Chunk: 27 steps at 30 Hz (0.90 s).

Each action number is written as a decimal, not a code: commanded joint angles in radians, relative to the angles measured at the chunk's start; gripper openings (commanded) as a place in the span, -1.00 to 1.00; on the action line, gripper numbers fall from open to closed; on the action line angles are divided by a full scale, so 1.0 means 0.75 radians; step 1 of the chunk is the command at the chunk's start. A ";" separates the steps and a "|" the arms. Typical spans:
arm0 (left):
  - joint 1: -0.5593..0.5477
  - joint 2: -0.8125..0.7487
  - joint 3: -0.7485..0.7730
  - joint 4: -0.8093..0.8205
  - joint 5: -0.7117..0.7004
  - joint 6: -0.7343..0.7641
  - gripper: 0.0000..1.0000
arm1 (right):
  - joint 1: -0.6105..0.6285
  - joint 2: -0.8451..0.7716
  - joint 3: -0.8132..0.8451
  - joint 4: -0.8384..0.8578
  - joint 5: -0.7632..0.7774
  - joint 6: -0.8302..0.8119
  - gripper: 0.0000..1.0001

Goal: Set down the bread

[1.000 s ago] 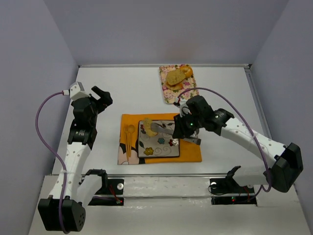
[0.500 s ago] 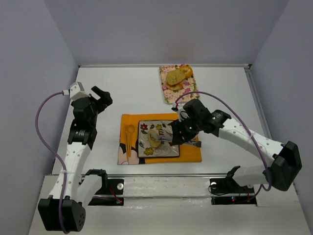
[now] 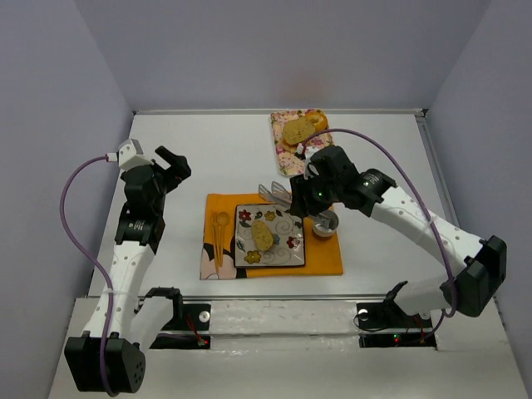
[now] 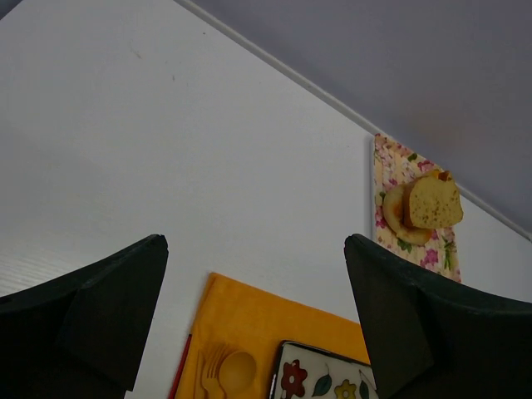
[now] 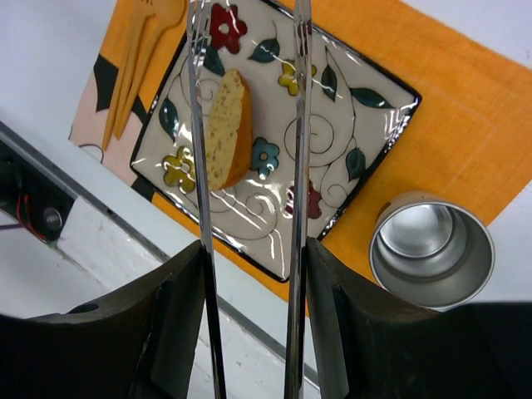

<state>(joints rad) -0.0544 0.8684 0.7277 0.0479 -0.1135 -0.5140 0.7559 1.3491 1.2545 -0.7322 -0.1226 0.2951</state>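
1. In the lower middle of the top view, an orange mat (image 3: pixel 324 259) lies nearest the arm bases. A fork and spoon (image 3: pixel 219 229) rest on its left part.
2. A square flowered plate (image 3: pixel 291 253) sits on the mat. The small bread slice (image 3: pixel 263 235) lies flat on the plate's left half, touching nothing else.
3. In the right wrist view, the right gripper (image 5: pixel 253 249) is clenched on a pair of metal tongs (image 5: pixel 297 166), with one finger pressed against each arm. The tong tips stand apart above the plate and hold nothing. The small bread slice lies beneath the left arm.
4. A steel cup (image 3: pixel 324 224) stands upright on the mat, just right of the plate.
5. At the left of the top view, the left gripper (image 3: pixel 173 162) hangs well apart from the mat. Its jaws are spread wide with nothing between them.
6. Farthest away, at the upper middle, a floral cloth (image 3: pixel 287 158) lies by the back edge of the table. The large bread slice (image 3: pixel 297 130) rests on it, atop a golden pastry (image 4: pixel 392 208).
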 commanded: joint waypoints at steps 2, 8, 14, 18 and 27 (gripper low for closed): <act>0.005 -0.004 -0.007 0.055 -0.004 -0.002 0.98 | -0.169 0.101 0.172 0.064 0.157 0.026 0.06; 0.005 -0.002 -0.003 0.053 -0.006 0.002 0.98 | -0.449 0.256 0.301 0.175 0.049 0.010 0.06; 0.005 0.000 -0.001 0.047 -0.014 0.004 0.98 | -0.633 0.545 0.505 0.187 -0.049 0.016 0.05; 0.005 0.002 -0.001 0.045 -0.023 0.002 0.98 | -0.699 0.625 0.561 0.252 -0.139 0.012 0.04; 0.005 0.018 0.009 0.036 -0.037 0.006 0.98 | -0.777 0.807 0.675 0.295 -0.317 -0.070 0.07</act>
<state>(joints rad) -0.0544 0.8864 0.7277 0.0467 -0.1219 -0.5140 0.1841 1.9472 1.6978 -0.5819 -0.2569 0.2832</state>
